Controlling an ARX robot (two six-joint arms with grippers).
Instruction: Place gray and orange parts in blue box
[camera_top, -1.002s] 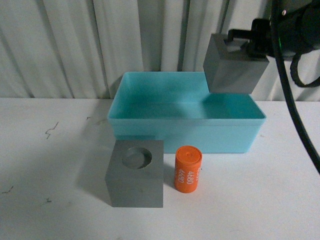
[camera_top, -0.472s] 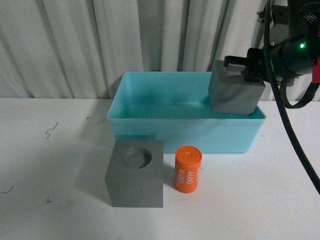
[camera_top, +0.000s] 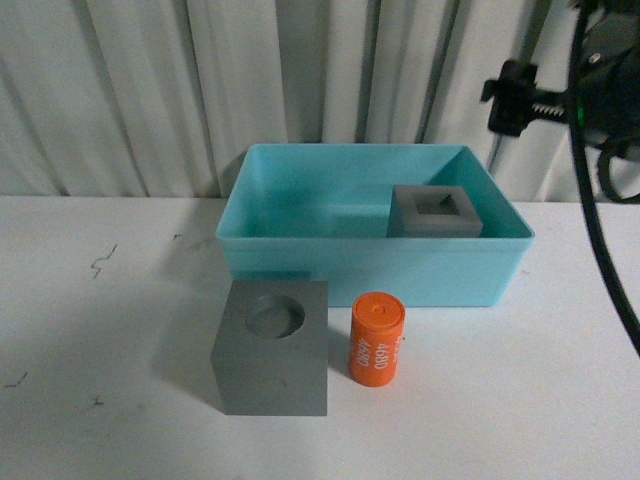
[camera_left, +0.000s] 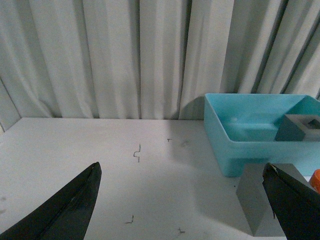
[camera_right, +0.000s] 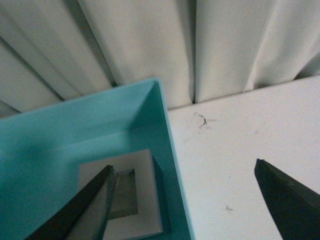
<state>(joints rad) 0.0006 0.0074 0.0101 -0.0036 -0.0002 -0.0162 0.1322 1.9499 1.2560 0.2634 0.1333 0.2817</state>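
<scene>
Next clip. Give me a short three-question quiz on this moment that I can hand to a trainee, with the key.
1. True or false: the matte gray cube with the rectangular recess lies inside the light blue plastic bin.
2. What stands right beside the gray cube with the round recess? A) orange cylinder printed 4680 B) red ball C) green bottle
3. How many task parts sit outside the bin?
Key: 1 true; 2 A; 3 two.

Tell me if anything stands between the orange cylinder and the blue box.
Nothing visible does. The orange cylinder stands before the near wall of the blue box; the round-recess gray cube sits beside it, not between. Inside, the other gray cube leaves room.
</scene>
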